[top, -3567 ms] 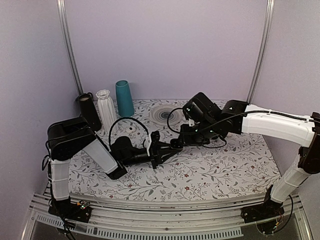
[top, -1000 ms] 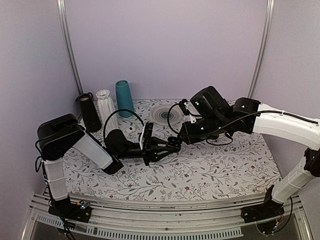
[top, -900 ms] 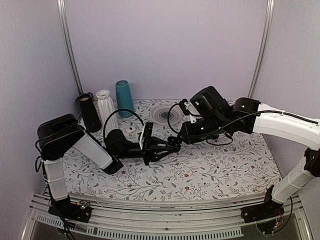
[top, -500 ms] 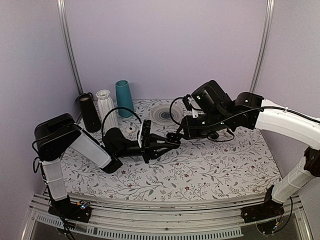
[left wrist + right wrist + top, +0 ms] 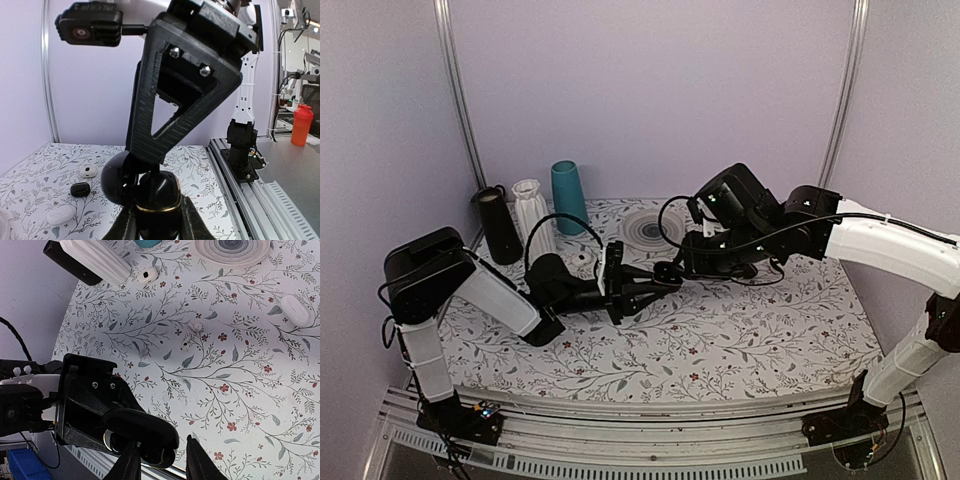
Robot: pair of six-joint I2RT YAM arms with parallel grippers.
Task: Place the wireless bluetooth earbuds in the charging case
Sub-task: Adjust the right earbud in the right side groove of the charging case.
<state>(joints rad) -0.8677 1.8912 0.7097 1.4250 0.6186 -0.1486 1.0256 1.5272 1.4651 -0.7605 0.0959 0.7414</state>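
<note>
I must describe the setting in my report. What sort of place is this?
Most likely a robotics lab test cell: a floral-cloth table boxed in by plain lavender walls, an aluminium mounting rail at its near edge, and a desk with an orange bottle beyond.

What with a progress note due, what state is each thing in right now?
Case: held off the table, lid looks open.
Left gripper: shut on the case.
Right gripper: closing on the case.
White pod: closed.
Teal vase: upright.
White vase: upright.
</note>
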